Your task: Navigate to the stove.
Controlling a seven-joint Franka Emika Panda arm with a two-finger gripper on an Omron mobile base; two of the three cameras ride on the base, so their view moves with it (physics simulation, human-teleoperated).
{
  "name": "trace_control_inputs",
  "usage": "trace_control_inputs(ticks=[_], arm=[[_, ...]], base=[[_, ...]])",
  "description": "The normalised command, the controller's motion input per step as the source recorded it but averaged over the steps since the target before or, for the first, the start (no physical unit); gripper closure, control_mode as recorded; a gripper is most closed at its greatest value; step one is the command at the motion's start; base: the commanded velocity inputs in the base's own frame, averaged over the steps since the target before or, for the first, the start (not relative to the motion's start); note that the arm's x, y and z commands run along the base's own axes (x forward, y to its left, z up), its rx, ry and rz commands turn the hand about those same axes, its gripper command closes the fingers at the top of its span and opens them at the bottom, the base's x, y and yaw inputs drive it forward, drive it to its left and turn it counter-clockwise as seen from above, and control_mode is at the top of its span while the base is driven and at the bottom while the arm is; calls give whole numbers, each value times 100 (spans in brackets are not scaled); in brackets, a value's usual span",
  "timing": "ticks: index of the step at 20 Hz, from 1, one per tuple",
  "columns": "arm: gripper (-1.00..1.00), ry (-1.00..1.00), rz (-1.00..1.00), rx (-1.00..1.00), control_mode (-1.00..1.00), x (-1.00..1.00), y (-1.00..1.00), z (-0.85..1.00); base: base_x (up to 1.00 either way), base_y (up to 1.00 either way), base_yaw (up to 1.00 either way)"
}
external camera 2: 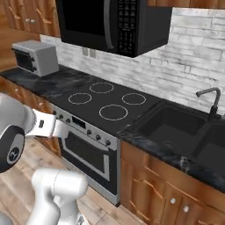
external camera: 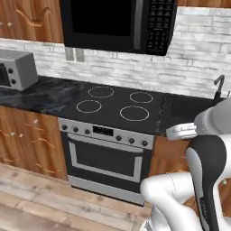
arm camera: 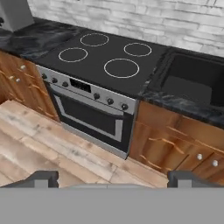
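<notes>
Four white ring burners mark the stove [external camera: 110, 131], set in the dark counter [external camera: 36, 94] left of the sink [external camera 2: 176, 125]. The base views add the overhead microwave [external camera: 117, 22] above it. Gripper [arm camera: 113, 178] fingers stand wide apart.

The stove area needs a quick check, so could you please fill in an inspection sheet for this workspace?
Surface: black marbled counter either side of the cooktop.
Job's things: stove straight ahead, four ring burners bare, oven door shut.
Clutter: grey microwave on the counter left of the stove.
Grippers: gripper open, holding nothing, above the wooden floor.
Cables: nothing seen.
Surroundings: black overhead microwave, brick backsplash, sink with faucet right of the stove, wooden cabinets.
</notes>
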Motion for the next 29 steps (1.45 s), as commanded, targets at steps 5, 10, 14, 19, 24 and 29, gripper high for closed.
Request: trace_control_inputs(ticks=[5, 10, 14, 19, 24, 29], arm=[[-100, 0, 0, 0, 100, 0, 0, 0], [-100, 0, 0, 0, 100, 0, 0, 0], [-100, 0, 0, 0, 100, 0, 0, 0], [-100, 0, 0, 0, 100, 0, 0, 0], [-100, 0, 0, 0, 100, 0, 0, 0], [-100, 0, 0, 0, 100, 0, 0, 0]], base=[[89, 92, -64], [80, 89, -62], [73, 82, -53], [36, 54, -10], [28, 14, 0], [61, 0, 0]])
